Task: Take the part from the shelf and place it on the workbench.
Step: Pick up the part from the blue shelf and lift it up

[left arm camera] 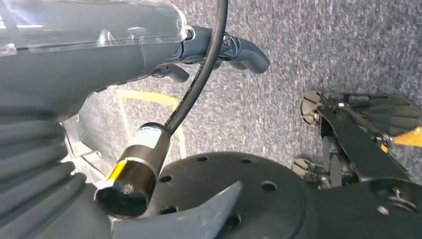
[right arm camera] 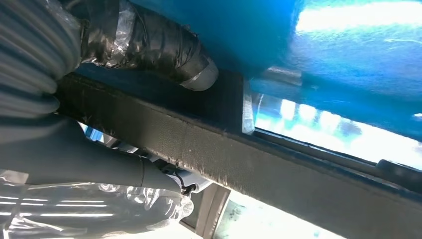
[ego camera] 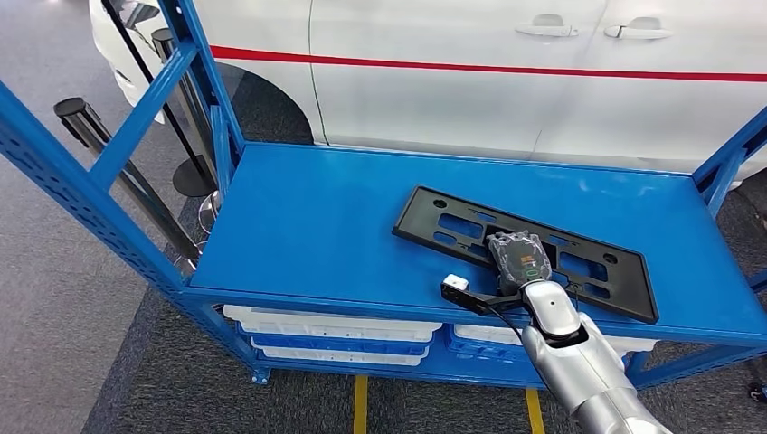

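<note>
A flat black part (ego camera: 452, 226), a long frame with cut-out slots, lies on the blue shelf (ego camera: 307, 217) toward its right front. My right hand (ego camera: 520, 258) rests over the part's near edge, the silver arm coming up from below. In the right wrist view the thumb (right arm camera: 149, 45) lies on one face of the part's edge (right arm camera: 249, 164) and the other fingers (right arm camera: 124, 194) on the opposite face, so the hand grips it. My left hand (left arm camera: 99, 55) hangs over grey carpet, its fingers (left arm camera: 244, 52) apart with nothing in them.
Blue uprights frame the shelf at left (ego camera: 136, 117) and right (ego camera: 733, 154). A white car (ego camera: 470, 81) with a red stripe stands close behind. White trays (ego camera: 335, 325) sit on the lower level. Black posts (ego camera: 90, 127) stand at the left.
</note>
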Available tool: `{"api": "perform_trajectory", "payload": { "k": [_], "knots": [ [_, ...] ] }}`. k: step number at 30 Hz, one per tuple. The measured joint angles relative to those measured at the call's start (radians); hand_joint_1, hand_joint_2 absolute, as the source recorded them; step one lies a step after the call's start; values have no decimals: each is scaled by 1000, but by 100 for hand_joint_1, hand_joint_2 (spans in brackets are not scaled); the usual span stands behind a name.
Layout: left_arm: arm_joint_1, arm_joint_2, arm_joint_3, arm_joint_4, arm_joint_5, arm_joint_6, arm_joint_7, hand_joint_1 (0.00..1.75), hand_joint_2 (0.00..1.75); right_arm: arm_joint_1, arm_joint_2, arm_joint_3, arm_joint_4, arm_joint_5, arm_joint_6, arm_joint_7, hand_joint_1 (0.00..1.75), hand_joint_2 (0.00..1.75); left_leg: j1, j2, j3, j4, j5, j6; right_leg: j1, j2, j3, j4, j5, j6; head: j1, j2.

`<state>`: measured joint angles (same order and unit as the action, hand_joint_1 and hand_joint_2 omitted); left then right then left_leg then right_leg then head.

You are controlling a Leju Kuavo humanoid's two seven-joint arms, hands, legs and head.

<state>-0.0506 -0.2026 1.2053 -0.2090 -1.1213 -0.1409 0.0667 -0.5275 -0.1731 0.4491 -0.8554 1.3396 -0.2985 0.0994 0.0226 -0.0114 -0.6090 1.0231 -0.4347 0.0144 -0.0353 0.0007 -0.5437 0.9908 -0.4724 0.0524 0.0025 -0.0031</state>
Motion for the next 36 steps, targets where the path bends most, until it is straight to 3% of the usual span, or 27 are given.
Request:
{"api": "perform_trajectory", "payload": {
  "k": [4, 7, 10, 17, 21, 26, 32, 34, 36],
  "knots": [
    [0, 0, 2, 0, -4, 38, 13, 0, 175, 19, -26, -11, -82, -99, -5, -58, 175, 175, 0, 0, -2, 0, 0, 0, 0, 0, -1, 1, 0, 0, 0, 0],
    [1, 0, 6, 0, -7, 47, 23, 0, 175, 21, -69, -32, -233, -205, 57, -83, 175, 175, -1, 0, -4, 0, 1, 1, -1, 1, -4, 2, 1, 1, 0, 0],
    [-1, 0, 6, 0, -9, 48, 28, 0, 175, 16, -96, -49, -328, -227, 92, -81, 175, 175, -1, 1, -4, 0, 0, 1, -1, 1, -4, 2, 1, 1, 0, 0],
    [-1, 0, 7, 0, -8, 48, 29, 0, 175, 26, -118, -55, -415, -225, 90, -85, 175, 175, -1, 1, -5, 0, 0, 0, -1, 1, -5, 3, 0, 0, 0, 0],
    [-2, 1, 10, 0, -4, 53, 24, 0, 175, 26, -152, -54, -477, -228, 23, -137, 175, 175, -3, 0, -6, 1, 0, 1, -2, 0, -6, 3, 0, 0, 0, 0],
    [-2, 2, 10, 0, -25, 65, 24, 0, 175, 28, -210, -70, -659, -153, -46, -166, 175, 175, -10, 0, -7, 3, -2, 3, -5, 0, -7, 3, 0, 1, 0, 0],
    [-3, 3, 10, 0, -44, 72, 44, 0, 175, 62, -247, -73, -730, -43, -95, -171, 175, 175, -14, 0, -8, 9, -5, 18, -10, 1, -2, -1, 1, 17, 0, 0],
    [-3, 3, 10, 0, -48, 73, 56, 0, 175, 72, -260, -72, -733, -31, -106, -171, 175, 175, -10, 2, -4, -3, 5, 29, -12, 0, -5, 13, -16, 20, 0, 0],
    [-3, 3, 10, 0, -52, 77, 68, 0, 175, 83, -273, -72, -734, -25, -114, -171, 175, 175, -7, 4, -3, -12, 12, 37, -9, 0, -38, 99, -81, 16, 0, 0]
  ]
}}
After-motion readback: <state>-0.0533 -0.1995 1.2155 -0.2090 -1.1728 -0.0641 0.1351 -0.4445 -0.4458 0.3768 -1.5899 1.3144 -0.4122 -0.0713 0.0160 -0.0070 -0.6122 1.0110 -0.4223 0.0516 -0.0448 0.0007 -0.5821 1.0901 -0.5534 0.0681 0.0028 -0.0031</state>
